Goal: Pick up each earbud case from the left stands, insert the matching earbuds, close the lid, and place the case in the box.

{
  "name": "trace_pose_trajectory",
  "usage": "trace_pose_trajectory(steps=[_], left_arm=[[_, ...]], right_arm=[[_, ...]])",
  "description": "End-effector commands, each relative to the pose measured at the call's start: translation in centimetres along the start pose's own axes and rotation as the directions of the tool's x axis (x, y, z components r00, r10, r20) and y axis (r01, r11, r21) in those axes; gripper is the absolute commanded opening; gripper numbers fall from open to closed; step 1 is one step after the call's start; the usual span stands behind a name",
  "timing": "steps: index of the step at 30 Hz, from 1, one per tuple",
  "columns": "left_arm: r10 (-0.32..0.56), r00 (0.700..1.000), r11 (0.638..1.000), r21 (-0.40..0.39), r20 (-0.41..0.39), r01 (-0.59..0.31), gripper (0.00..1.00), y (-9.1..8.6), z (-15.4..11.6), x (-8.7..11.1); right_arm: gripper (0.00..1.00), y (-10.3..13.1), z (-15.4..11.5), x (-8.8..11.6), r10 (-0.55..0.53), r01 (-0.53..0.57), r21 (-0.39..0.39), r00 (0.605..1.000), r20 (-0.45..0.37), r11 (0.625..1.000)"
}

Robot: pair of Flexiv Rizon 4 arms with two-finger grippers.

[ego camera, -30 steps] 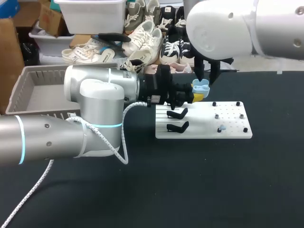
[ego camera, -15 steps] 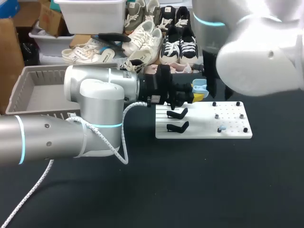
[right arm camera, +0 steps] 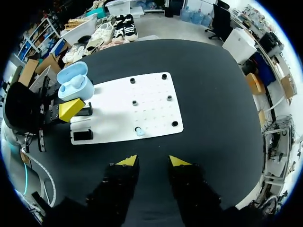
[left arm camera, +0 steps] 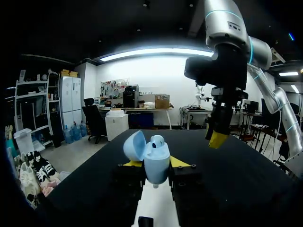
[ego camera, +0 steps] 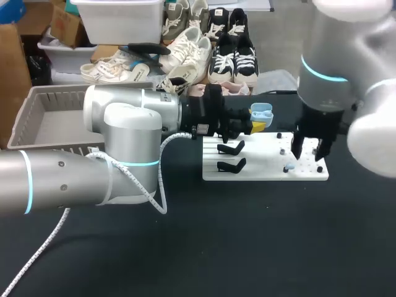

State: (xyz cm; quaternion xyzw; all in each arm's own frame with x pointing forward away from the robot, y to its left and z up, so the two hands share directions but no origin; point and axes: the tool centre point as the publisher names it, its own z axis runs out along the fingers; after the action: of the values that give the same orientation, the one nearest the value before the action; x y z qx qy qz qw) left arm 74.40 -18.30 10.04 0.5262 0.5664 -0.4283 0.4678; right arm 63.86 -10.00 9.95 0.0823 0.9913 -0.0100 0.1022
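Glossy rounded pale-blue case (hinged open) tight in left claw; right claw spread.

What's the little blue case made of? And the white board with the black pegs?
The earbud case looks like smooth hard plastic, pale blue with a soft sheen: a rounded moulded shell with a hinged lid. The white board looks like a flat stiff sheet, matte, probably plastic, though painted wood or metal is possible.

Our left arm hides part of the grey box; our right gripper covers some of the white board, whose loose earbud is too small for detail.
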Motion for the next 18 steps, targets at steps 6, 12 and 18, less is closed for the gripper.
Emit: trace_pose_trajectory(steps=[6,12,18], left_arm=[[0.001,1.000,1.000,-0.004,0.003,-0.001,0.00,-0.1,-0.1,0.0],[0.001,1.000,1.000,-0.004,0.003,-0.001,0.00,-0.1,-0.1,0.0],[0.001,1.000,1.000,-0.004,0.003,-0.001,0.00,-0.1,-0.1,0.0]], right_arm=[[0.36,0.2,1.5,0.1,-0.026,0.046,-0.297,0.997,0.070,0.954],[0.37,1.2,2.6,0.1,-0.036,0.062,-0.317,0.996,0.087,0.946],[0.37,1.8,3.7,-0.1,-0.021,0.045,-0.280,0.996,0.089,0.959]])
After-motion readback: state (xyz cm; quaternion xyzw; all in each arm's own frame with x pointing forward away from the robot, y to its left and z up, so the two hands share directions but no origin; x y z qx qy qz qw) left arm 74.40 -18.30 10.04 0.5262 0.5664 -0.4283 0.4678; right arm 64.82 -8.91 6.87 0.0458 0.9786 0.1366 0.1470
